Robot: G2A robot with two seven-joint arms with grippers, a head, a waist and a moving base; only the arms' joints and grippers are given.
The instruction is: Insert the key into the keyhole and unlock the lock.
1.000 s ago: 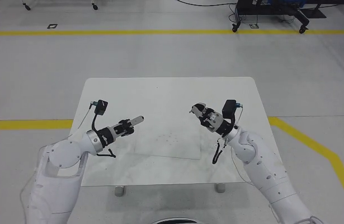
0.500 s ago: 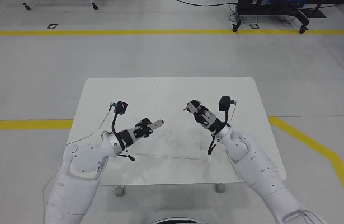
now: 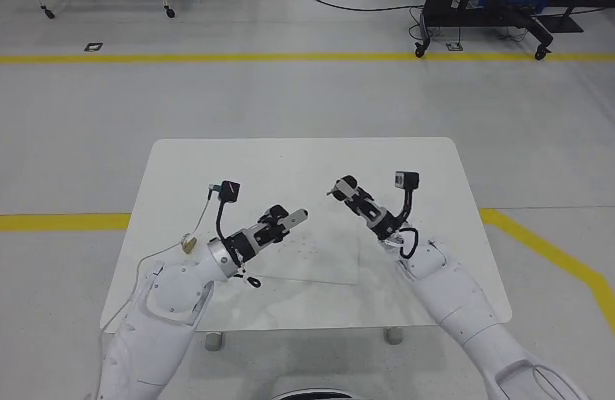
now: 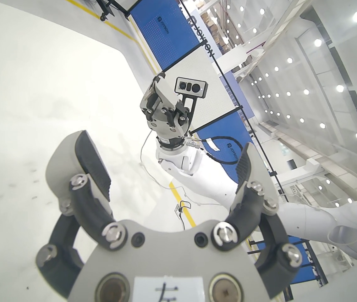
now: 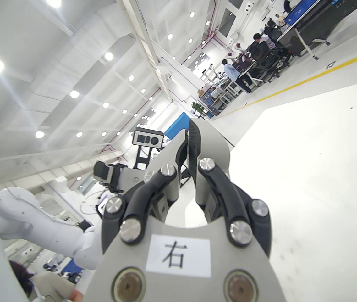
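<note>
Both arms have swung inward over the desk (image 3: 287, 160). The left gripper (image 4: 166, 146) holds its fingers wide apart, empty. The right gripper (image 5: 192, 130) has its fingers pressed together; whether they pinch a key, I cannot tell.

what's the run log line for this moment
left gripper: open, over table | right gripper: shut, over table | both pointing toward each other, apart

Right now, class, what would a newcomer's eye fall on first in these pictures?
Two white robot arms face each other above the middle of the white table, tips nearly meeting with a gap between them. The left gripper has its fingers spread wide, while the right gripper opposite it is pinched shut.
</note>
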